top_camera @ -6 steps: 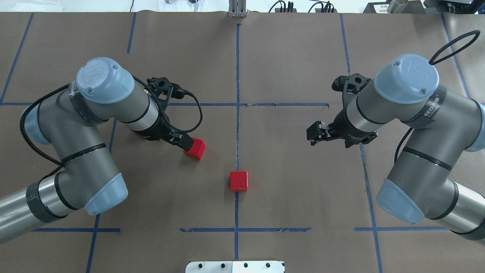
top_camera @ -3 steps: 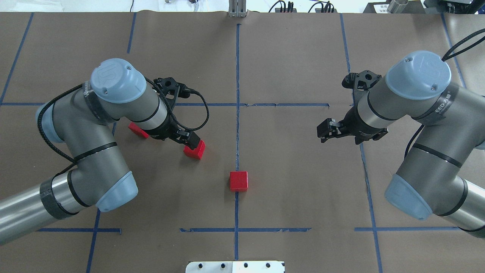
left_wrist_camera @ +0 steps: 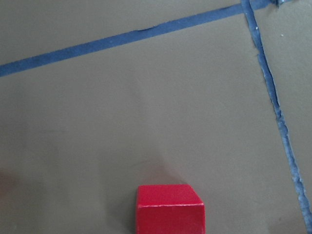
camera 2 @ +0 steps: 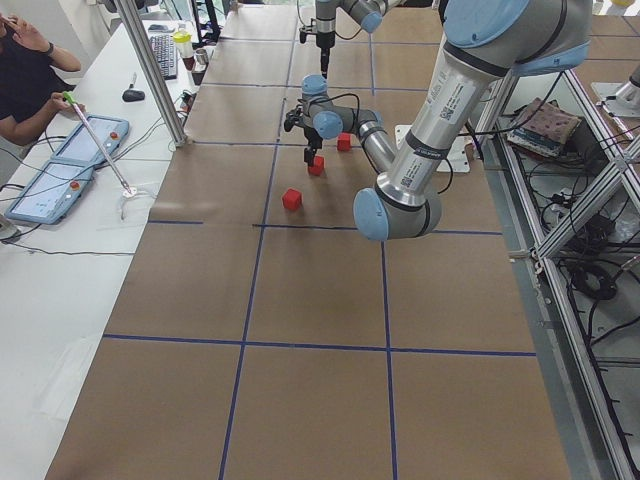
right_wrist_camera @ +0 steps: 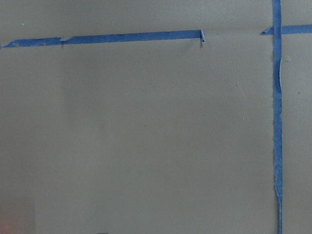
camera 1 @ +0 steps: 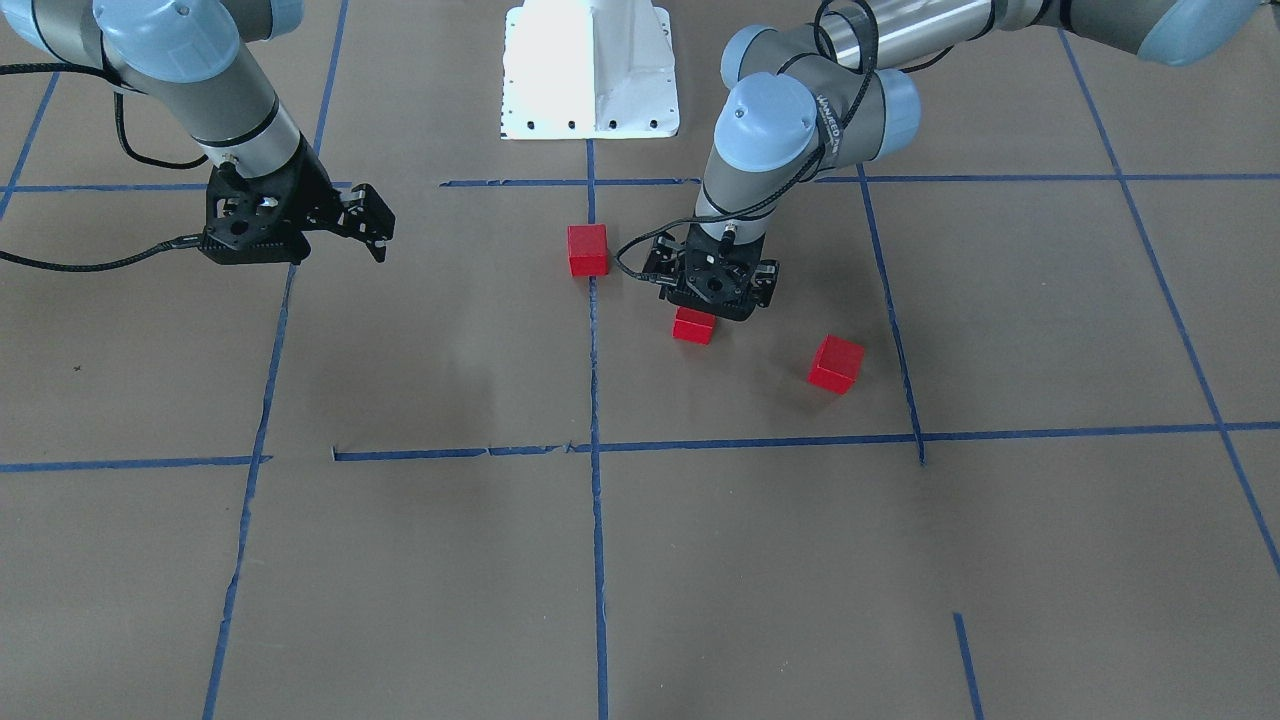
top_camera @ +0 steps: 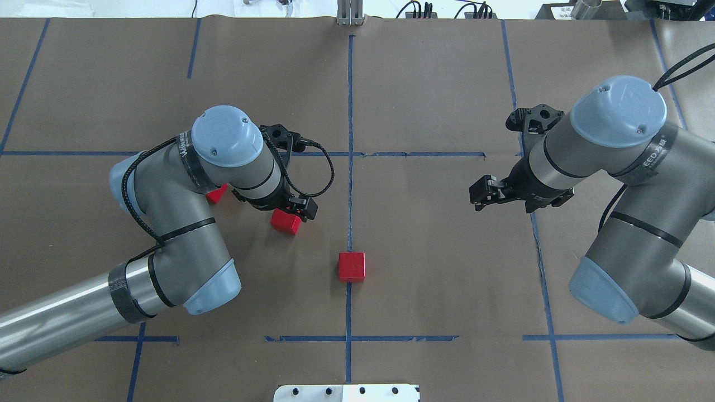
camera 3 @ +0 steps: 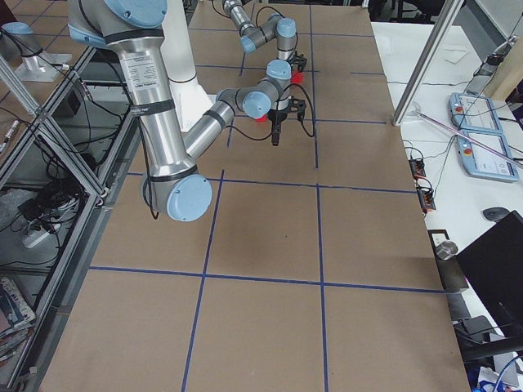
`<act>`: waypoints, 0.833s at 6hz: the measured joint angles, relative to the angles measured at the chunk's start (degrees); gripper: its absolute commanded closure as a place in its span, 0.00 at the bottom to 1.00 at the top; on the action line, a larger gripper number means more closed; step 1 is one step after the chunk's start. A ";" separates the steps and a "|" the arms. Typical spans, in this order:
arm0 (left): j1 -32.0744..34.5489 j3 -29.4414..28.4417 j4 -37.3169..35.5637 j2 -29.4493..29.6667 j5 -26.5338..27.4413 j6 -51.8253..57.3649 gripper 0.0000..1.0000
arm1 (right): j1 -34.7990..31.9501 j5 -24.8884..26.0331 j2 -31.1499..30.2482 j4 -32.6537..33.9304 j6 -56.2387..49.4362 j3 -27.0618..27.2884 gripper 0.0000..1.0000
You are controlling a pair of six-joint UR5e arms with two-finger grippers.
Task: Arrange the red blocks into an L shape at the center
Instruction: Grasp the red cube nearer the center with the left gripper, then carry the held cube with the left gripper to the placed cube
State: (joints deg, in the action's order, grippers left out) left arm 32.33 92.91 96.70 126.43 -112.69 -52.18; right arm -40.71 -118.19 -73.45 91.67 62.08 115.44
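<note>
On the worktop (top_camera: 424, 290), near the middle blue tape line, I see the three red blocks well apart from each other. One block (top_camera: 352, 266) sits on the vertical tape line at the center (top_camera: 350, 223). The 2nd block (top_camera: 286, 221) lies to the robot's left of that line, and the 3rd block (top_camera: 215, 194) is further left, half hidden by the left arm in the overhead view; the front view shows it free at (camera 1: 836, 363).

The left gripper (top_camera: 299, 207) hangs directly over the 2nd block, pointing down. The front view shows the block's lower part under the gripper body (camera 1: 694, 327). The fingers are still above it and not yet pinching, but I cannot tell if they are spread; the wrist cam shows only the block at the bottom edge (left_wrist_camera: 169, 208), no fingers.

The right gripper (top_camera: 481, 192) is parked far from all blocks, above bare paper. Its fingers are wide open and hold nothing.

My judgement: step in hand is the pick of the 2nd block; the L is not started yet. Next move calls for a firm, square grip, then a carry to the center block, setting it flush beside w/o bumping it. The 3rd block goes after, at a right angle.
</note>
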 measured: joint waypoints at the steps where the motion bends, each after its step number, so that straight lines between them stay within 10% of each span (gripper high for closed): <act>1: -0.52 -0.82 0.11 0.40 0.01 -0.69 0.05 | 0.01 0.04 -0.05 0.00 0.04 -0.03 0.00; 5: -1.30 -3.48 0.29 0.89 0.10 -1.89 0.52 | 0.02 0.06 0.19 0.00 0.45 0.26 0.00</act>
State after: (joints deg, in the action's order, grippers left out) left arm 31.03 89.44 96.98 127.32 -112.59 -54.06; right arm -40.69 -118.12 -73.26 91.67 62.53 115.70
